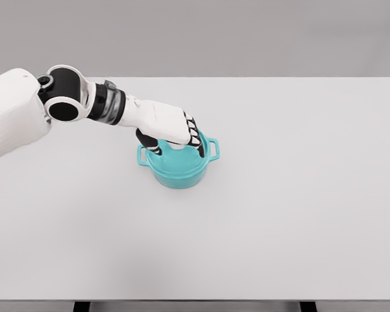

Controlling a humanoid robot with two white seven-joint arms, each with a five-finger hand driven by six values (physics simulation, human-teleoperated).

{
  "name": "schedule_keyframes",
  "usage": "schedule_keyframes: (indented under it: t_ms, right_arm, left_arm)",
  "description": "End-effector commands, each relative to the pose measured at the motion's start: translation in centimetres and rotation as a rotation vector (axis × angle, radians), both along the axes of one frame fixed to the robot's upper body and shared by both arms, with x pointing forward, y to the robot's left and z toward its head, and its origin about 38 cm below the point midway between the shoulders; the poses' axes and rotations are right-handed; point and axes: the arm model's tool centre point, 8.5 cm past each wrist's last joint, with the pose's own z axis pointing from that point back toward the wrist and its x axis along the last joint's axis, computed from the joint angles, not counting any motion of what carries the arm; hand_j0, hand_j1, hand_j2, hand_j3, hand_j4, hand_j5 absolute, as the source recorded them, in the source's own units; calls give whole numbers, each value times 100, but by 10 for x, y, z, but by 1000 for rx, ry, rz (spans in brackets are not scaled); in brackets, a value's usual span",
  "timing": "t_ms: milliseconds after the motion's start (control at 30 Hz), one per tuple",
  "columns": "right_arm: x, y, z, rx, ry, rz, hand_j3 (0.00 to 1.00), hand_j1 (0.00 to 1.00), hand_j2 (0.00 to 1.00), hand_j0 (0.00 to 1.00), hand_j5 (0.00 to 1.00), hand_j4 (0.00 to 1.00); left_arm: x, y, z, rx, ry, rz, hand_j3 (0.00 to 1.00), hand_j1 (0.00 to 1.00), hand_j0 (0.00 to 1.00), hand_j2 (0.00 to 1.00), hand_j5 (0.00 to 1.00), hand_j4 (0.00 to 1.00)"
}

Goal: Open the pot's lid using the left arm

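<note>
Left hand on top of teal pot, mid-bench, lid mostly hidden under it.

Risks: fingers curl down over lid centre w/ thumb on near side, but can't tell if they actually clamp the knob. If grip is shallow, lid prob slips on lift; if lift is off-axis, pot may drag or tip w/ it. Arm comes in from upper left, forearm angled down, palm down over pot. Right arm not in view.

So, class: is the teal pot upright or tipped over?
Upright: the teal pot sits flat on the table, side handles level, left hand over its top.
</note>
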Motion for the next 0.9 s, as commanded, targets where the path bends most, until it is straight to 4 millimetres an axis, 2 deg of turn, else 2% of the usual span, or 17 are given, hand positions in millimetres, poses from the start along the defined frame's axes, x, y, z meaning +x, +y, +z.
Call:
schedule_keyframes:
  t_ms: [0, 267, 467, 633, 867]
  right_arm:
    - [0, 0, 0, 0, 0, 0, 100, 100, 100, 100, 100, 100]
    - [0, 0, 0, 0, 0, 0, 100, 100, 100, 100, 100, 100]
    - [0, 0, 0, 0, 0, 0, 100, 100, 100, 100, 100, 100]
    - [0, 0, 0, 0, 0, 0, 100, 100, 100, 100, 100, 100]
    - [0, 0, 0, 0, 0, 0, 100, 100, 100, 100, 100, 100]
  left_arm:
    - [0, 0, 0, -1, 1, 2, 80, 80, 80, 80, 80, 80]
    - [0, 0, -1, -1, 2, 2, 79, 79, 79, 79, 79, 79]
    - [1, -1, -2, 12, -12, -1, 73, 73, 73, 73, 73, 73]
    - [9, 3, -6, 26, -12, 29, 73, 73, 73, 73, 73, 73]
    - [8, 1, -6, 28, -16, 23, 73, 73, 73, 73, 73, 73]
